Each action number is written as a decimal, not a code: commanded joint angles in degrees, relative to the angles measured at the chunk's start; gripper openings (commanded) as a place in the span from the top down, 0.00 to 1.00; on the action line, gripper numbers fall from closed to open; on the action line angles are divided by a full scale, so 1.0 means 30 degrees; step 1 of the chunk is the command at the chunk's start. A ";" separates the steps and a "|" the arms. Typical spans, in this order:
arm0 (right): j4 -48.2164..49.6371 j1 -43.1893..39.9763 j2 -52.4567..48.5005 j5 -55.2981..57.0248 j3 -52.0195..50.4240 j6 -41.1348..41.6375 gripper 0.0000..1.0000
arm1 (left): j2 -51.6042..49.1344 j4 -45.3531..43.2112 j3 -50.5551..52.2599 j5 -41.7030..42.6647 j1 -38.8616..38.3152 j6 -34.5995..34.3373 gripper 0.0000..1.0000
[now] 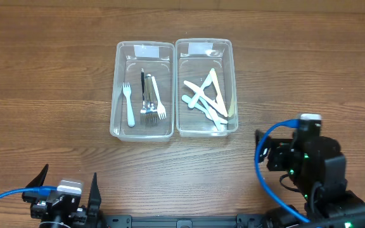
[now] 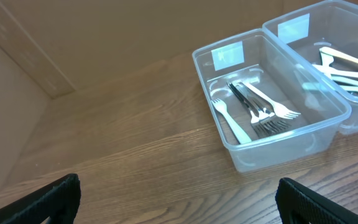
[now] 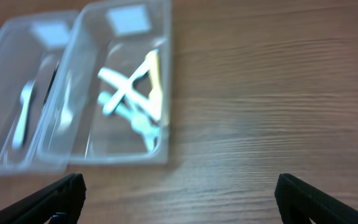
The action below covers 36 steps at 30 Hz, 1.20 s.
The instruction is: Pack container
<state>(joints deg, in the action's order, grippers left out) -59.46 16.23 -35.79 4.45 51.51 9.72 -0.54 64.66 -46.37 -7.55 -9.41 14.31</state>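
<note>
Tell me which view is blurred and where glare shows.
Overhead: sharp, evenly lit, with a faint sheen on the rim of the fork container. Left wrist: crisp, with a soft reflection on the wooden table. Right wrist: blurred throughout, the other container and its white utensils smeared; motion or focus, cannot tell.

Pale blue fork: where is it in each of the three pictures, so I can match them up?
Overhead: the fork lies in the left bin, left of the metal forks.
Left wrist: the fork is right of centre, in the same bin, again left of the metal forks.
Right wrist: the fork is blurred, near the picture's left edge.
Shared landmark: the bin of white cutlery alongside.
</note>
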 commanded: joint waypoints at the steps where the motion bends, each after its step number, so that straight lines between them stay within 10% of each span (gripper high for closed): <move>1: -0.0124 0.1872 -0.0240 0.1253 -0.0138 -0.2208 0.00 | 0.0066 0.0262 -0.0022 0.0175 -0.0124 -0.0415 0.00; 23: -0.0685 0.3220 -0.0306 0.1639 -0.0153 -0.3351 0.00 | 0.0066 0.1428 -0.0022 -0.0051 -0.0124 -0.0328 0.00; 28: 0.2907 0.1683 0.0051 -0.1319 -0.0503 -0.9690 0.00 | 0.0066 0.1435 -0.0022 -0.0051 -0.0124 -0.0328 0.00; 36: 1.3049 -0.3825 0.6105 -0.6047 -0.8495 -0.9748 0.00 | 0.0066 0.1435 -0.0022 -0.0051 -0.0124 -0.0328 0.00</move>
<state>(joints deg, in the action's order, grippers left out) -27.62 7.07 -23.62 -7.86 34.26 -18.15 -0.54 69.08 -46.37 -7.57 -9.41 13.87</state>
